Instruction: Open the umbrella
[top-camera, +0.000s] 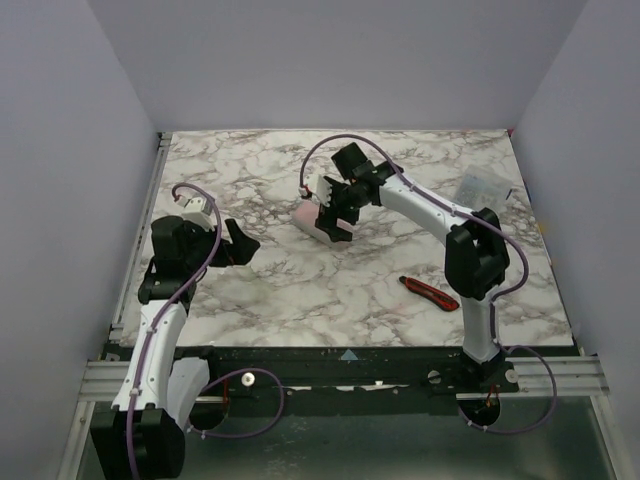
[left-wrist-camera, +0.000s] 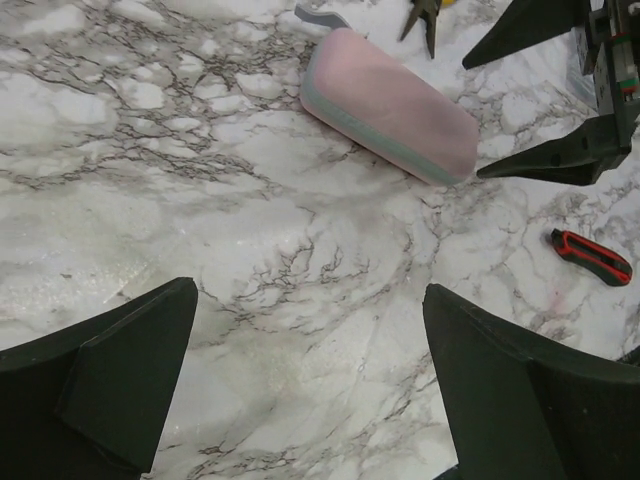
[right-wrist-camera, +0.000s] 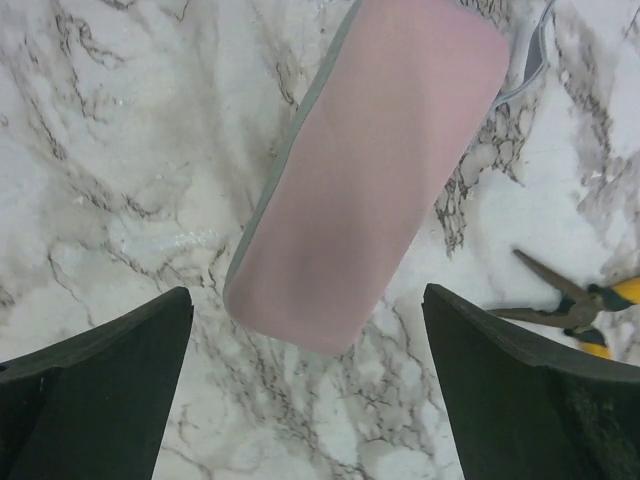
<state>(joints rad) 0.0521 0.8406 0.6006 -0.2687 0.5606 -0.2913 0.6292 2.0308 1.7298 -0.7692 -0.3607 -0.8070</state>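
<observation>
Overall: one pale pink capsule case (right-wrist-camera: 370, 170), one utility knife (top-camera: 430, 293), one pair of pliers (right-wrist-camera: 575, 305), one clear packet and my two grippers. My left gripper (left-wrist-camera: 310, 290) is spread wide over the marble table (left-wrist-camera: 150, 150). My right gripper (right-wrist-camera: 307, 300) is spread wide over the case's near end. The case lies flat mid-table, its long axis diagonal in the right wrist view. I cannot make out the umbrella itself in any view

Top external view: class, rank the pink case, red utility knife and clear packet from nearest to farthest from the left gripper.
1. The pink case, just right of the left gripper.
2. The red utility knife, front right.
3. The clear packet, far right.
</observation>
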